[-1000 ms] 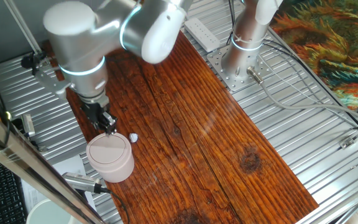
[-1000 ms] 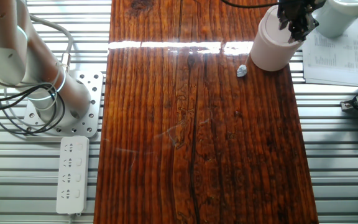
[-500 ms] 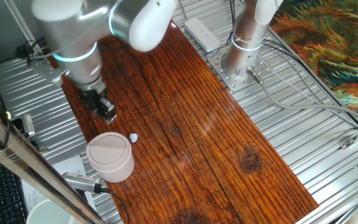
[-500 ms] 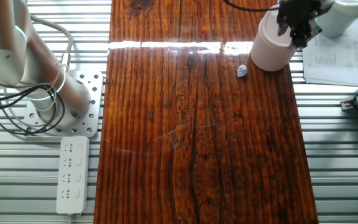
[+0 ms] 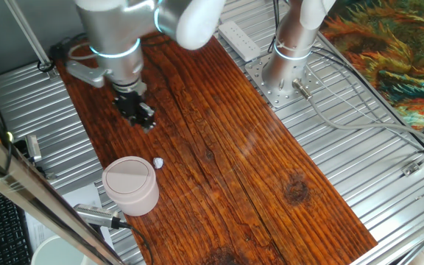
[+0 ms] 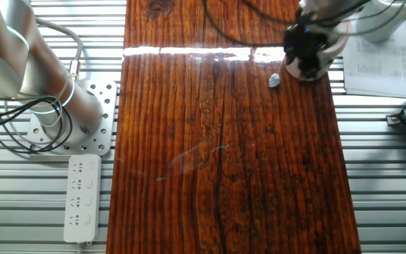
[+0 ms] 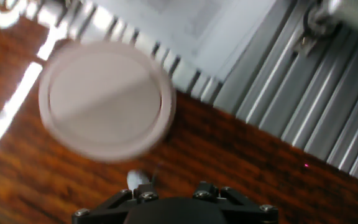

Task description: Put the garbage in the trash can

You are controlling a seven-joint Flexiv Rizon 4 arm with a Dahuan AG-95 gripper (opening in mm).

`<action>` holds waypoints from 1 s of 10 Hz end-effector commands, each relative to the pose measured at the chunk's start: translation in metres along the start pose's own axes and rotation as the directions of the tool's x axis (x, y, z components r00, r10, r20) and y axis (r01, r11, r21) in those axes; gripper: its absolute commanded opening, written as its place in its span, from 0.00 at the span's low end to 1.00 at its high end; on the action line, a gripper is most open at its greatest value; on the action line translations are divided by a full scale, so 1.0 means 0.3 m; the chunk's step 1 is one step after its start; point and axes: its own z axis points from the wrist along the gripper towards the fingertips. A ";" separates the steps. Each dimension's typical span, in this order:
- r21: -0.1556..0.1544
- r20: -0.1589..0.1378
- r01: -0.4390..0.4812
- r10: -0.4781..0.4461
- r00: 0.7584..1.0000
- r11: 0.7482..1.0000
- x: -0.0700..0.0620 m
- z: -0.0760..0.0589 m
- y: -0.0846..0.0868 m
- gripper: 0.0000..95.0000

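The trash can (image 5: pixel 129 187) is a pale pinkish-beige bin with a round lid, standing at the near left edge of the wooden table. One tiny white wad of garbage (image 5: pixel 157 162) lies on the wood just right of it. The second wad does not show. My gripper (image 5: pixel 141 116) hangs above the table, behind the bin and the wad, with nothing between its fingers, which look slightly apart. In the other fixed view the blurred gripper (image 6: pixel 304 49) covers part of the bin (image 6: pixel 314 68), with the wad (image 6: pixel 275 80) beside it. The hand view shows the lid (image 7: pixel 107 99) and the wad (image 7: pixel 135 179).
A white round container (image 6: pixel 393 17) and papers (image 6: pixel 379 67) sit beyond the bin off the table edge. A metal tool (image 5: pixel 98 215) lies beside the bin. The arm's base (image 5: pixel 289 62) and a power strip (image 5: pixel 239 38) stand at the far right side.
My gripper has come down a little from over the bin's lid and moved back and to the right, away from the bin. The wad on the table and the bin have not moved.
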 end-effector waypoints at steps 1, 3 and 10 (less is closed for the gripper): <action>0.003 0.001 -0.023 0.023 1.000 1.000 0.020 0.040 0.047 0.40; 0.007 0.000 -0.042 0.042 0.999 0.999 0.020 0.084 0.092 0.40; 0.010 0.013 -0.074 0.074 0.997 0.997 0.004 0.221 0.120 0.40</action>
